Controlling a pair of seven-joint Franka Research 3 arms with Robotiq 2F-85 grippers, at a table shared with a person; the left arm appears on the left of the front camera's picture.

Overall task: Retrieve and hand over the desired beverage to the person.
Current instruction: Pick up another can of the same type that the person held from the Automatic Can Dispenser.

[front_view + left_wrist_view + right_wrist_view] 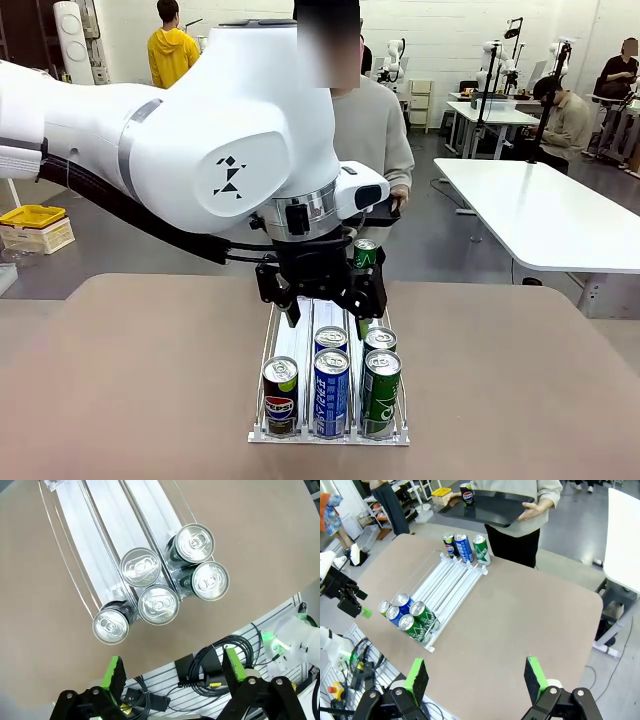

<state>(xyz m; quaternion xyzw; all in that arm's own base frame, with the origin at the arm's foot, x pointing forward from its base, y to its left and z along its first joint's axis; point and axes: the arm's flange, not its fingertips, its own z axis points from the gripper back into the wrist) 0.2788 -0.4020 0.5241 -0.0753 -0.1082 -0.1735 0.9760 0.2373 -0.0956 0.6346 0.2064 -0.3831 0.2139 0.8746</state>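
Near cans (331,392) five; far cans (464,547) three.

Left claw (172,669) jaws apart, pointing down; right claw (476,674) likewise apart, but steeply tilted.

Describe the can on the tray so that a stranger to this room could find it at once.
Find the person in the light grey top at the far side of the table; they hold a flat black tray. One dark can with a red, white and blue logo stands on it, the only can not on the table.
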